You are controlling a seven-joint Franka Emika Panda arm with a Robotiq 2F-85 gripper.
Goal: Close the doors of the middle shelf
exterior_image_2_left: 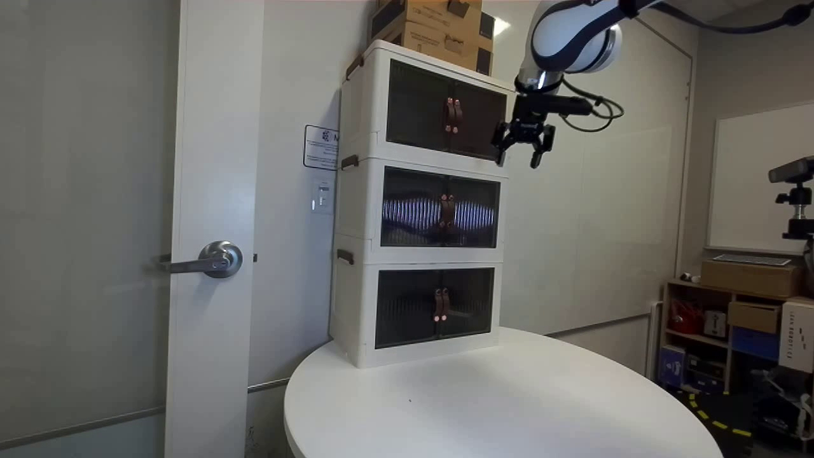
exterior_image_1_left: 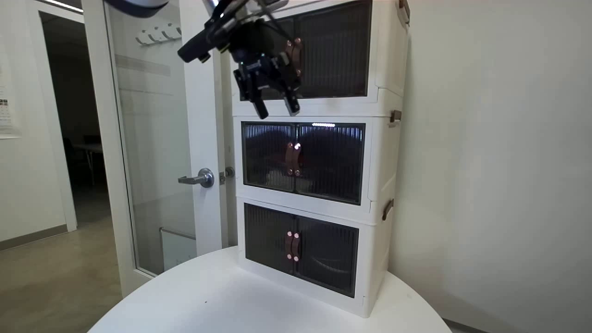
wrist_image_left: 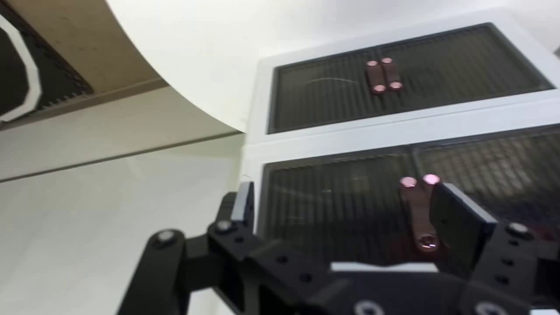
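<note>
The middle shelf (exterior_image_1_left: pixel 303 202) is the white middle unit of a stack of three, and shows in both exterior views (exterior_image_2_left: pixel 439 254). Its two dark ribbed doors (exterior_image_1_left: pixel 330 162) (exterior_image_2_left: pixel 412 210) look shut, lying flush in the frame. Their brown strap handles (exterior_image_1_left: pixel 293 159) (exterior_image_2_left: pixel 447 211) stand side by side at the middle seam. My gripper (exterior_image_1_left: pixel 277 109) (exterior_image_2_left: pixel 518 160) is open and empty, in front of the stack, about where the upper and middle units meet. In the wrist view, the open fingers (wrist_image_left: pixel 348 199) overlap a middle door (wrist_image_left: pixel 328 205), and a finger partly hides the handles (wrist_image_left: pixel 418 205).
The upper unit (exterior_image_1_left: pixel 333 51) and lower unit (exterior_image_1_left: pixel 323 254) also have their doors shut. The stack stands on a round white table (exterior_image_2_left: pixel 509 394). Cardboard boxes (exterior_image_2_left: pixel 439 38) sit on top. A glass door with a lever handle (exterior_image_1_left: pixel 199 178) stands beside the stack.
</note>
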